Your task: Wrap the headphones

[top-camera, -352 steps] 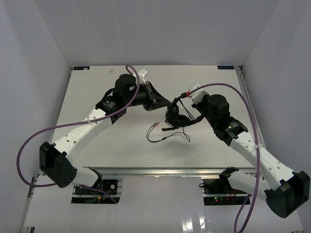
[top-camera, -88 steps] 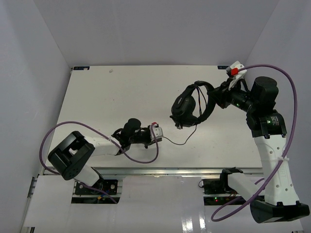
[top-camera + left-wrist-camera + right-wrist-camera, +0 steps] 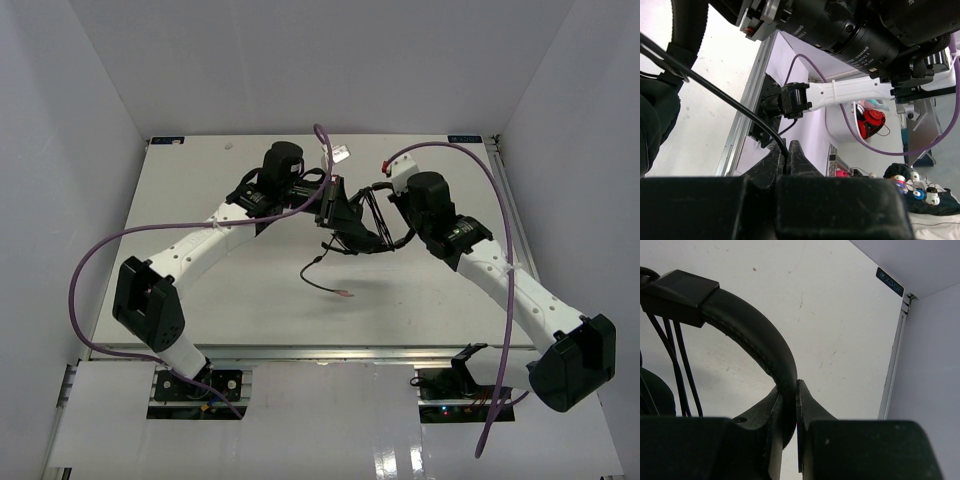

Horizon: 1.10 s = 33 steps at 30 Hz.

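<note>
Above the middle of the worktop [image 3: 200, 300], the headphones [image 3: 362, 228] are held between both arms. The right end effector [image 3: 788, 392] pinches the headband [image 3: 750, 330]. The left end effector [image 3: 785, 152] is pressed together on the thin cord [image 3: 730, 102], whose loose end trails toward the near edge.

Bright, even light; blurred near foregrounds

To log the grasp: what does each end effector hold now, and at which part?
The right end effector grips the headphones by the headband; the left end effector pinches their thin cord.
</note>
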Each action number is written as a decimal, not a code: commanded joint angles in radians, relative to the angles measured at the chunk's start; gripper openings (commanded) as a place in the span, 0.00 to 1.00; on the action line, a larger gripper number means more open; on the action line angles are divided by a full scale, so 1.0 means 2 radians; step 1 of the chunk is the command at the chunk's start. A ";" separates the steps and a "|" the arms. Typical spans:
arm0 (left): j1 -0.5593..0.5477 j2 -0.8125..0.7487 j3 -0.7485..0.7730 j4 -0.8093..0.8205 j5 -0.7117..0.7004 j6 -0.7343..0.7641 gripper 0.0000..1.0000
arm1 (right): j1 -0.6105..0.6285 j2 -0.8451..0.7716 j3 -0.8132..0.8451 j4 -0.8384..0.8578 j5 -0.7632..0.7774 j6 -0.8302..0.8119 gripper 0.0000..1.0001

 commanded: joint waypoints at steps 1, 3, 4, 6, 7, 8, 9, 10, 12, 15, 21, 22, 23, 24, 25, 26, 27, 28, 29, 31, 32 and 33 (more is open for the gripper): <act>-0.005 -0.025 0.025 -0.012 0.014 -0.014 0.00 | -0.017 -0.005 0.023 0.033 0.027 0.040 0.08; -0.018 -0.018 0.024 0.003 0.013 -0.032 0.00 | -0.023 -0.004 0.028 0.033 0.022 0.059 0.08; -0.024 -0.014 0.023 0.011 0.009 -0.042 0.00 | -0.025 -0.001 0.032 0.032 0.020 0.070 0.08; -0.039 -0.004 0.021 0.040 -0.011 -0.060 0.00 | -0.035 0.003 0.040 0.028 0.012 0.103 0.08; -0.045 0.001 0.019 0.055 -0.025 -0.073 0.00 | -0.040 0.005 0.044 0.025 0.000 0.119 0.08; -0.051 0.005 0.017 0.067 -0.038 -0.086 0.00 | -0.045 0.007 0.048 0.021 -0.012 0.134 0.08; -0.055 0.011 0.015 0.077 -0.051 -0.088 0.00 | -0.051 0.011 0.053 0.018 -0.026 0.145 0.08; -0.060 0.019 0.016 0.079 -0.071 -0.088 0.01 | -0.057 0.013 0.059 0.014 -0.037 0.160 0.08; -0.071 0.034 0.019 0.076 -0.119 -0.081 0.03 | -0.072 0.016 0.072 0.006 -0.059 0.182 0.08; -0.088 0.049 0.028 0.058 -0.200 -0.034 0.06 | -0.093 0.016 0.084 -0.002 -0.091 0.203 0.08; -0.121 0.042 0.038 0.025 -0.361 0.053 0.23 | -0.113 0.006 0.082 -0.010 -0.123 0.220 0.08; -0.129 0.036 0.033 0.027 -0.386 0.070 0.28 | -0.115 0.004 0.082 -0.010 -0.126 0.223 0.08; -0.138 0.032 0.027 0.029 -0.405 0.089 0.31 | -0.117 0.003 0.082 -0.012 -0.130 0.226 0.08; -0.143 0.030 0.022 0.032 -0.422 0.101 0.33 | -0.119 0.003 0.083 -0.014 -0.136 0.228 0.08; -0.148 0.027 0.016 0.037 -0.435 0.111 0.35 | -0.122 0.003 0.084 -0.016 -0.143 0.230 0.08; -0.154 0.024 0.008 0.044 -0.442 0.122 0.38 | -0.126 0.002 0.085 -0.017 -0.149 0.233 0.08; -0.158 0.023 0.001 0.047 -0.451 0.129 0.39 | -0.128 0.002 0.087 -0.020 -0.154 0.235 0.08; -0.165 0.019 -0.010 0.061 -0.466 0.141 0.39 | -0.131 0.001 0.091 -0.024 -0.160 0.237 0.08; -0.174 0.016 -0.020 0.073 -0.478 0.152 0.39 | -0.134 0.000 0.095 -0.028 -0.164 0.239 0.08; -0.189 0.008 -0.048 0.093 -0.493 0.174 0.40 | -0.138 -0.003 0.100 -0.033 -0.171 0.240 0.08; -0.197 0.001 -0.060 0.113 -0.503 0.182 0.40 | -0.139 -0.005 0.103 -0.036 -0.176 0.241 0.08; -0.205 -0.005 -0.073 0.134 -0.514 0.189 0.40 | -0.140 -0.007 0.107 -0.040 -0.179 0.241 0.08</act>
